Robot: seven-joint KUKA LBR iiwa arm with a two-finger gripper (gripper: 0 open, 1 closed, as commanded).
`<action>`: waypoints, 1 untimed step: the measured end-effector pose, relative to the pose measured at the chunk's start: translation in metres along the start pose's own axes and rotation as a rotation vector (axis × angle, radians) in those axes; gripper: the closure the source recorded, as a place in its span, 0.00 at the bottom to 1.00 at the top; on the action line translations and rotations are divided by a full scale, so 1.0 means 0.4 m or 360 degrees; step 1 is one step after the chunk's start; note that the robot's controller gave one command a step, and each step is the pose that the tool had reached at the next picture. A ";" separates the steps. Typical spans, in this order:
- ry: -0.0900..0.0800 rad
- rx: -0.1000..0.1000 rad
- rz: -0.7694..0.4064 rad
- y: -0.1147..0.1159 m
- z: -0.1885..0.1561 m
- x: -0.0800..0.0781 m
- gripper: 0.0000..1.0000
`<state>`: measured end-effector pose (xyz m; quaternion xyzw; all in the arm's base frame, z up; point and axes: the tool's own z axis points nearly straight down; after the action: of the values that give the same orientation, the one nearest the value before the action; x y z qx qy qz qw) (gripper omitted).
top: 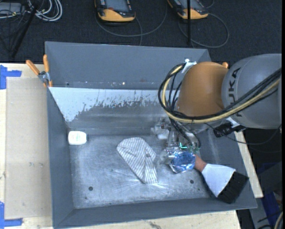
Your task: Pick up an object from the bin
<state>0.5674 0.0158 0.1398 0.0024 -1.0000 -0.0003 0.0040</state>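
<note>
Four loose things lie in the grey metal bin (99, 187), whose scuffed floor shows pale scratches and whose back wall slopes up toward the top of the frame. The hand (174, 149) hangs low at centre right, under a smooth, rounded orange cover (202, 89) looped with black and yellow cables (167, 92). Whether it is wide or narrow cannot be told from this angle. Right at its lower edge sits a small crumpled blue thing (183, 163), shiny and creased like foil or wrapper; whether the hand touches it is not clear. Just left of that lies a soft, pale striped cloth (138, 159), flat and mitten-shaped, pointing toward the lower right. A brush (221, 179) with an orange neck, a white face and a dark block end rests in the lower right corner, its neck beside the blue thing. A small white rounded block (77, 138) lies well apart at the left wall.
</note>
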 end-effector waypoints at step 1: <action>-0.0011 0.0000 0.0000 0.000 -0.009 -0.005 0.00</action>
<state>0.5692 0.0158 0.1432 0.0024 -1.0000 -0.0003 0.0007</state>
